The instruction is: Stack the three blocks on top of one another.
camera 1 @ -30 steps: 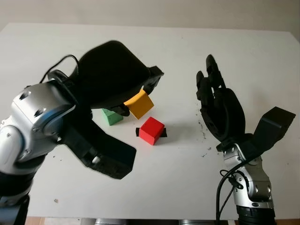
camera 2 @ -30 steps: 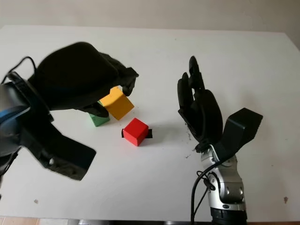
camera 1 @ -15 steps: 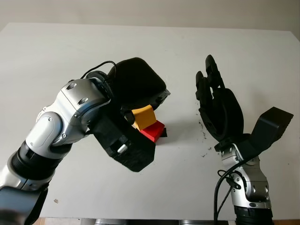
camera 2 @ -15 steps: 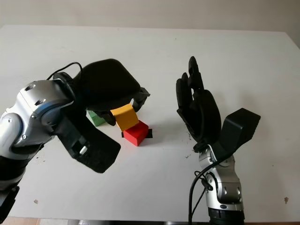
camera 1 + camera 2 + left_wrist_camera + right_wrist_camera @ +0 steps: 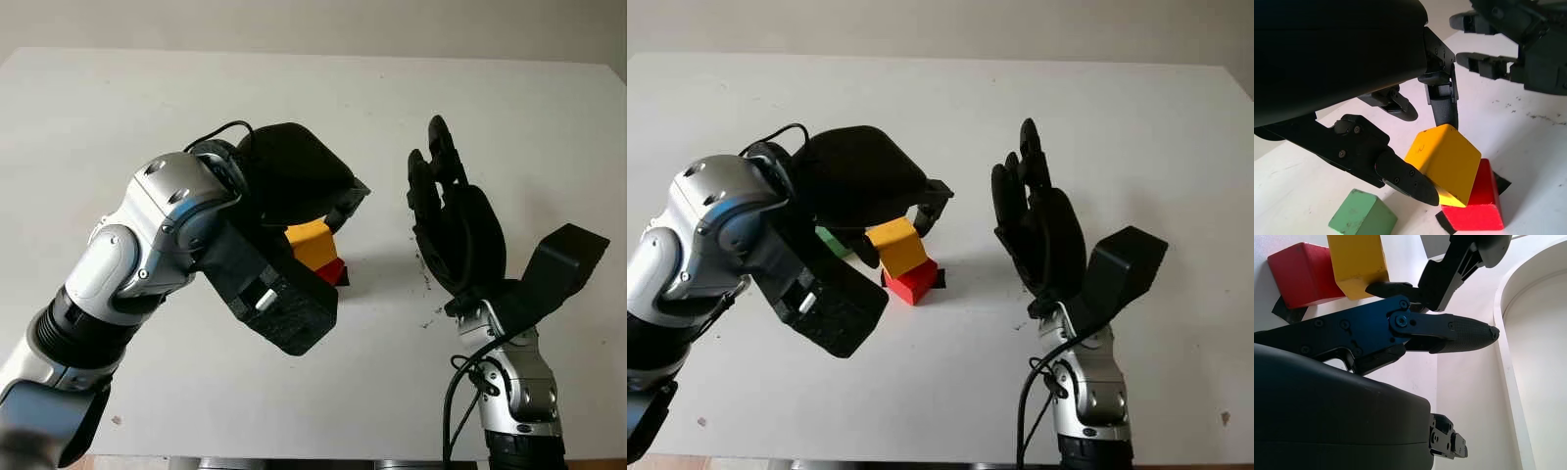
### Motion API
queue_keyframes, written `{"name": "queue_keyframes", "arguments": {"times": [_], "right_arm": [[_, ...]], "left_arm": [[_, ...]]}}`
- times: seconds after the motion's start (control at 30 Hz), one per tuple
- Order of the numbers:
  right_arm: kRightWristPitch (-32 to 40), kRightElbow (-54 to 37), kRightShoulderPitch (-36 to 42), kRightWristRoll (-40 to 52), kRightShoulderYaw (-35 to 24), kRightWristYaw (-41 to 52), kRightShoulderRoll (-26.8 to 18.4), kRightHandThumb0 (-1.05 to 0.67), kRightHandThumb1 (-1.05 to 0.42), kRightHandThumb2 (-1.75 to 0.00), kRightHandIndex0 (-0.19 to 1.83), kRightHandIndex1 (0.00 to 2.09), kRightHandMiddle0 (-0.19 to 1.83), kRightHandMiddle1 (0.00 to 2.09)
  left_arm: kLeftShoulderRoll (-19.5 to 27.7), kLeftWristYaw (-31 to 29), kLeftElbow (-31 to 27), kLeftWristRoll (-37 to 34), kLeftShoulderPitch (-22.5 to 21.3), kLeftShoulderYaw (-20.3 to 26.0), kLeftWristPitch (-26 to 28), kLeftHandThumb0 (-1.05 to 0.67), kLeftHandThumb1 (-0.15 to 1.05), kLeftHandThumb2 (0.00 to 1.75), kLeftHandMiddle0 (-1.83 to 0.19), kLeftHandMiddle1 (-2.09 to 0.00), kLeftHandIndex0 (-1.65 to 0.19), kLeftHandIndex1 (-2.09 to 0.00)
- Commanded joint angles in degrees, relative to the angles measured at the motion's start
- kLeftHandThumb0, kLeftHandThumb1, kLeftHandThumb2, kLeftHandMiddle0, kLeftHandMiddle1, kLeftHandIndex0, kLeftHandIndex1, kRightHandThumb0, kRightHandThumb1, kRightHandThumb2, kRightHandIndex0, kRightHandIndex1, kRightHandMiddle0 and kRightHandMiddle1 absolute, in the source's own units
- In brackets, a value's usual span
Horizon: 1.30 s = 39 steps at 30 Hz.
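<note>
Left hand [image 5: 1415, 132] gripping yellow block [image 5: 1445, 163] between its fingers [image 5: 1406, 177], tilted, sitting on red block [image 5: 1478, 205]. Green block [image 5: 1362, 218] lying on surface [image 5: 323, 392] beside fingers. Right hand [image 5: 454, 228] hovering open, well apart.

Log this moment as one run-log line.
left hand: shut on yellow block, tilted on red block | right hand: open, beside | green block: on table, unstacked

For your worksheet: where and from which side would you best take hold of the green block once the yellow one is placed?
Probably grip the green block by two opposite upright faces, coming from above: it sits flat on the table, top face clear. The left hand, holding the yellow block, is nearest.
</note>
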Motion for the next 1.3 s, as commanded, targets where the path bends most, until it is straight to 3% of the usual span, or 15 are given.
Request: {"name": "queue_keyframes", "arguments": {"times": [0.0,0.17,0.4,0.6,0.7,0.8,0.87,1.0,1.27], "right_arm": [[-0.1,-0.4,-0.1,-0.2,0.0,-0.1,-0.1,-0.76,-1.05,-0.48,-0.19,0.00,-0.19,0.00],[-0.4,-0.4,0.2,-0.2,0.1,-0.1,0.0,-0.77,-1.05,-0.46,-0.19,0.00,-0.19,0.00],[-1.0,-0.6,0.7,-0.6,0.4,-0.2,0.0,-0.74,-1.05,-0.48,-0.19,0.00,-0.19,0.00],[-0.9,-0.7,0.9,-0.5,0.3,-0.3,0.1,-0.74,-1.05,-0.49,-0.19,0.00,-0.19,0.00],[-0.4,-0.8,1.0,-0.1,0.1,-0.6,0.4,-0.75,-1.05,-0.45,-0.19,0.00,-0.19,0.00],[-1.2,-0.5,1.0,-0.4,0.3,-0.7,0.4,-0.75,-1.05,-0.45,-0.19,0.00,-0.19,0.01],[-1.1,-0.3,0.9,-0.3,0.3,-0.7,0.5,-0.76,-1.05,-0.46,-0.19,0.00,-0.19,0.00],[-1.1,-0.2,0.8,-0.4,0.3,-0.6,0.5,-0.76,-1.05,-0.45,-0.19,0.00,-0.19,0.00],[-1.6,0.0,0.9,-0.5,0.3,-0.2,0.5,-0.75,-1.05,-0.46,-0.19,0.00,-0.19,0.00]], "left_arm": [[0.2,0.6,-0.7,-0.4,-1.0,0.0,-0.4,-0.30,0.96,0.06,-0.60,-0.12,-0.34,-1.58],[0.5,-0.4,-0.5,0.6,-1.6,-1.0,-1.0,-0.28,0.95,0.05,-0.55,-0.14,-0.36,-1.57],[-0.2,-2.2,-0.6,2.1,-1.4,-2.5,-0.3,-0.33,0.92,0.05,-0.50,-0.20,-0.47,-1.28],[-0.1,-1.7,-0.5,2.5,-0.8,-2.9,-0.9,-0.34,0.92,0.05,-0.50,-0.20,-0.48,-1.23],[0.4,0.2,-0.7,3.3,0.9,-3.2,-2.9,-0.37,0.94,0.06,-0.43,-0.20,-0.39,-1.43],[-0.1,0.0,-1.3,2.5,1.9,-2.8,-2.4,-0.41,0.94,0.06,-0.42,-0.22,-0.37,-1.50],[-0.7,0.1,-1.8,1.5,2.6,-2.4,-1.6,-0.43,0.94,0.05,-0.30,-0.46,-0.33,-1.57],[-0.6,1.4,-2.3,0.4,3.2,-2.1,-1.8,-0.43,0.96,0.06,-0.19,-0.65,-0.28,-1.62],[-0.6,1.4,-2.4,-1.4,3.5,-2.0,-0.9,-0.42,0.97,0.06,-0.18,-0.64,-0.27,-1.61]]}}
